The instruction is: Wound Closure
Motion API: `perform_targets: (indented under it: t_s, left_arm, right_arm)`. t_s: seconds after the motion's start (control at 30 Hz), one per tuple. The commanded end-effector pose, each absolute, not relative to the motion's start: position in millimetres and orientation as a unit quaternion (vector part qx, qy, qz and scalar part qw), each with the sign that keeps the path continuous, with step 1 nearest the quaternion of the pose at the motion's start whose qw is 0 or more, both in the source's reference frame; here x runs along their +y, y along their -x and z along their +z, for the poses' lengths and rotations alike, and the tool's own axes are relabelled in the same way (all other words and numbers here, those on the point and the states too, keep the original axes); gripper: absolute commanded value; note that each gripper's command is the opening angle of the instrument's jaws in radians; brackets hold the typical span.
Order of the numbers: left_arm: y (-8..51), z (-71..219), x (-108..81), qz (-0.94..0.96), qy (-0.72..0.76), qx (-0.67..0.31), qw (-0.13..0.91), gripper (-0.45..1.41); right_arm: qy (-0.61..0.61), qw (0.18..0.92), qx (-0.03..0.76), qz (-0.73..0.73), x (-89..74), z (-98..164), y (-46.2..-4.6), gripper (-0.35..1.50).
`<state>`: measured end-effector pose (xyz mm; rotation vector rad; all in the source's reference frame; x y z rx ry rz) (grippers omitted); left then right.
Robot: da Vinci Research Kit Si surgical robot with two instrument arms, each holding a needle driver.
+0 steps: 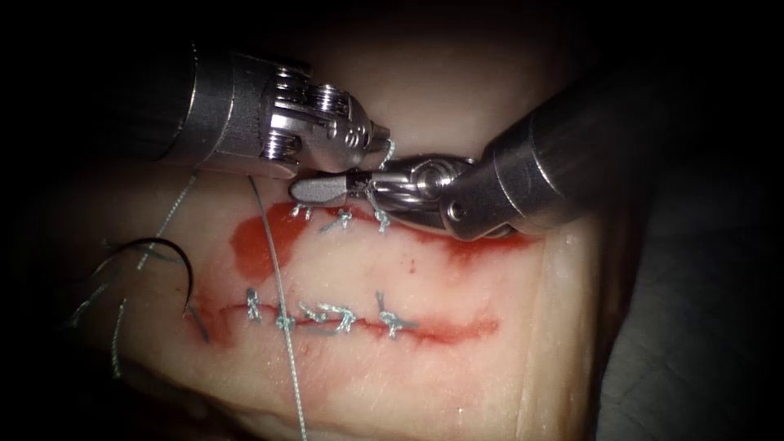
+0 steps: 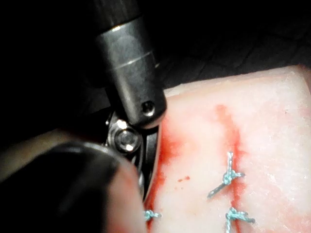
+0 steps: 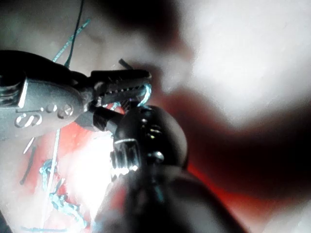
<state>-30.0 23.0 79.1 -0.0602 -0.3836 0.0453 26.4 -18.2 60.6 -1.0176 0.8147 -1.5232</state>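
The left claw (image 1: 371,159) and the right claw (image 1: 327,190) meet over the upper cut (image 1: 425,233), toward twelve o'clock on the tissue (image 1: 457,269). The left claw's jaws are closed on the thread (image 1: 387,151) (seen close up in the right wrist view); I cannot tell what the right claw's jaws are doing. The needle (image 1: 175,261) lies free toward nine o'clock, left of the lower cut (image 1: 441,329), its tip at the tissue. Red fluid (image 1: 257,241) pools near the upper cut's left end.
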Motion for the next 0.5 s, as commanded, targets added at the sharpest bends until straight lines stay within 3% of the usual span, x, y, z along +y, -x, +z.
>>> perform_targets:
  t_s: [0.03, 0.07, 0.4, 0.47, 0.5]
  left_arm:
    - [30.5, 79.6, 23.3, 0.022, 0.031, -0.190, 0.981, -0.45]
    - [30.5, 79.6, 23.3, 0.022, 0.031, -0.190, 0.981, -0.45]
    - [30.4, 79.6, 23.3, 0.022, 0.031, -0.190, 0.981, -0.45]
    - [30.4, 79.5, 23.4, 0.022, 0.030, -0.191, 0.981, -0.45]
    - [30.2, 79.5, 23.5, 0.022, 0.029, -0.191, 0.981, -0.45]
  right_arm:
    - [0.430, 0.537, 0.343, -0.640, -18.3, 61.0, -27.3, -0.23]
    - [0.430, 0.536, 0.343, -0.640, -18.3, 61.0, -27.3, -0.35]
    - [0.431, 0.535, 0.345, -0.639, -18.4, 61.0, -27.2, -0.33]
    - [0.430, 0.537, 0.345, -0.638, -18.1, 60.8, -27.2, 0.79]
    - [0.435, 0.529, 0.338, -0.645, -18.0, 60.7, -27.2, 1.00]
